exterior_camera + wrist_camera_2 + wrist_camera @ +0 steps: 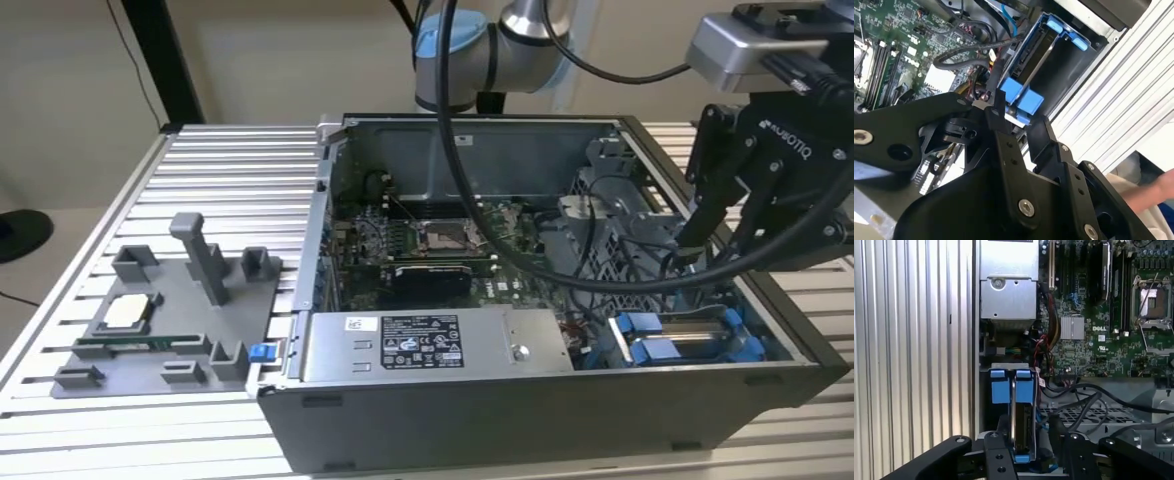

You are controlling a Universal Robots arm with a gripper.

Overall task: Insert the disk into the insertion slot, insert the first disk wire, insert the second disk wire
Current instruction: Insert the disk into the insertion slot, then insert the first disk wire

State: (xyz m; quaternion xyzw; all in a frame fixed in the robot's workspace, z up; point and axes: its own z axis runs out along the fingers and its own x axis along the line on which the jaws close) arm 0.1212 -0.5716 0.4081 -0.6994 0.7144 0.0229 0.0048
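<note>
The fingers [994,452] stand apart, one on each side of the disk [1021,425], and the gap between them is wider than its blue carrier; they clamp nothing that I can see, though I cannot tell whether a pad brushes the frame. The disk stands on edge in the insertion slot [1074,70]; in both wrist views its blue clip tabs [1004,390] show just past the fingertips.

In the exterior view the slot lies in the near corner of the computer case [534,420], on the exterior view's right, and the fingers hang above it. Just beside the slot, black cables [1094,400] loop over a perforated grey cage [1089,415]; beyond them lies the green motherboard [1089,340]. A silver box with a white sticker [427,345] fills the near middle of the case, and the case sits on a ribbed metal table [227,170].

By my reading the disk step is in hand and near its end — the fingers carry no wire. Any further press on the disk would, I judge, need to run straight along the slot; the fingers would also have to keep clear of the cables beside it — a snag there looks easy.
</note>
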